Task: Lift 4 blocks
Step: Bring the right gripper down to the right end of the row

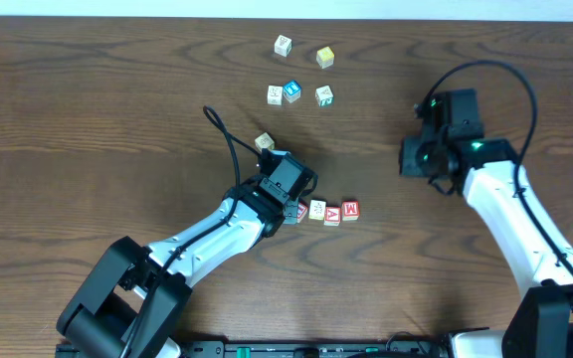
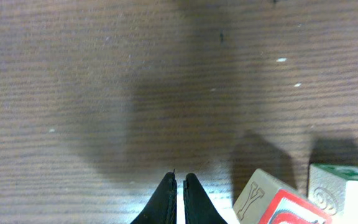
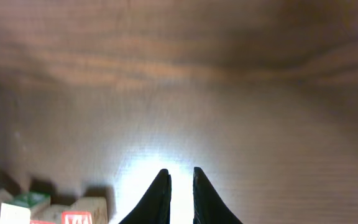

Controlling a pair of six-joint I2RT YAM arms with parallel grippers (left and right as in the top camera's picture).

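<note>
Four blocks (image 1: 332,214) lie in one row, side by side. Left gripper (image 2: 178,185) sits at row's left end, shut tight, holding nothing. Right gripper (image 3: 181,179) well apart from row, almost shut, empty. Row runs sideways away from left gripper, which is nearer.

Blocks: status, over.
Left gripper shut, empty, at row's left end. Right gripper nearly shut, empty, well aside. Four blocks in a row on table, unlifted. Stray cube near left gripper.
</note>
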